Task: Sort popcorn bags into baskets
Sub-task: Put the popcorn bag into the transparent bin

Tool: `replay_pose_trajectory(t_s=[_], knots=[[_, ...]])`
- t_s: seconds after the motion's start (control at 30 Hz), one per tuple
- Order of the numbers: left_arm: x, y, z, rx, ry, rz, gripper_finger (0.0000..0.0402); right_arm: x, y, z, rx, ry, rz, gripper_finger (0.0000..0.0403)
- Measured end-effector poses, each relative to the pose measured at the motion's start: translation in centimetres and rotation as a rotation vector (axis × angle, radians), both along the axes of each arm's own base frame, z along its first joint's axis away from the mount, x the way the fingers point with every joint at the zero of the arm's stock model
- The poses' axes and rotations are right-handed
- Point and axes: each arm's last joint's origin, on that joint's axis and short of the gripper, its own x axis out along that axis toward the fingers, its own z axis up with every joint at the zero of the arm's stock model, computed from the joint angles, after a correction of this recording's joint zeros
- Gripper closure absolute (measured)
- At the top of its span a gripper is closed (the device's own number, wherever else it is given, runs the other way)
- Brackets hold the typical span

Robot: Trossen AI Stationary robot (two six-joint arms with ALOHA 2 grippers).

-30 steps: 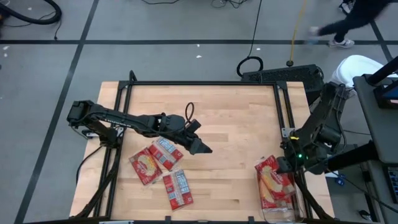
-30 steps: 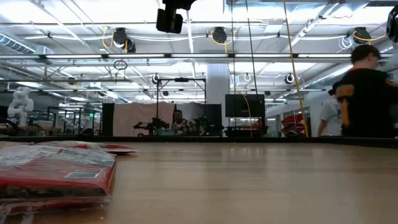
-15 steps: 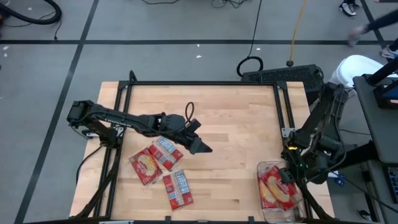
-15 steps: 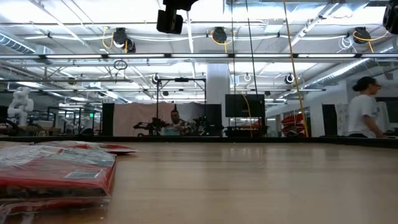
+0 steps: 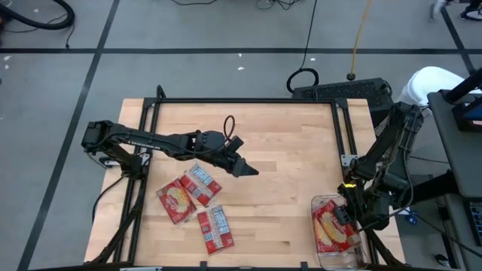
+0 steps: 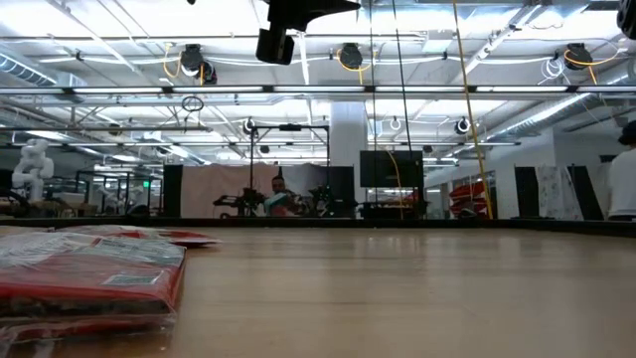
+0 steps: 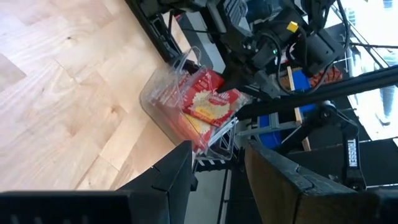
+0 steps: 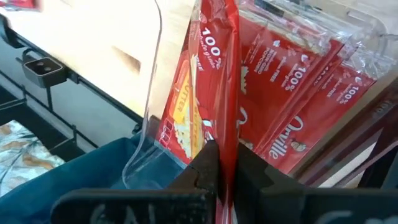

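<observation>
your right gripper (image 5: 348, 213) is down at the clear bin (image 5: 322, 257) on the worktop's (image 5: 286, 150) near right corner, its fingers (image 8: 208, 163) pressed tight on a red popcorn bag (image 8: 208, 74) standing on edge inside the bin, against the other bags (image 8: 298, 93) packed there. your left gripper (image 5: 248, 172) hangs over the worktop's middle, well away from the bin, fingers (image 7: 177, 171) spread and holding nothing. three loose bags (image 5: 194, 199) lie flat just beside it, on the side farther from the bin.
</observation>
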Motion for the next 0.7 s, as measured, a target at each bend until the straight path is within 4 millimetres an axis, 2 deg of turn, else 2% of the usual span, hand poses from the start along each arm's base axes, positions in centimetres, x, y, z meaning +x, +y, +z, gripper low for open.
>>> replay_pose_trajectory(t_s=[0.33,0.6,0.7], knots=[[0.0,-0.1,0.0,-0.013,0.004,0.002,0.0249,0.7,0.1,-0.3,-0.016,0.003,-0.021,0.0374],[0.0,0.1,0.0,0.003,0.000,0.010,0.0249,1.3,0.4,-0.1,0.029,-0.019,-0.031,0.0305],[0.0,0.1,0.0,0.010,-0.003,0.009,0.0249,1.1,0.6,-0.1,0.064,0.035,0.000,0.0282]])
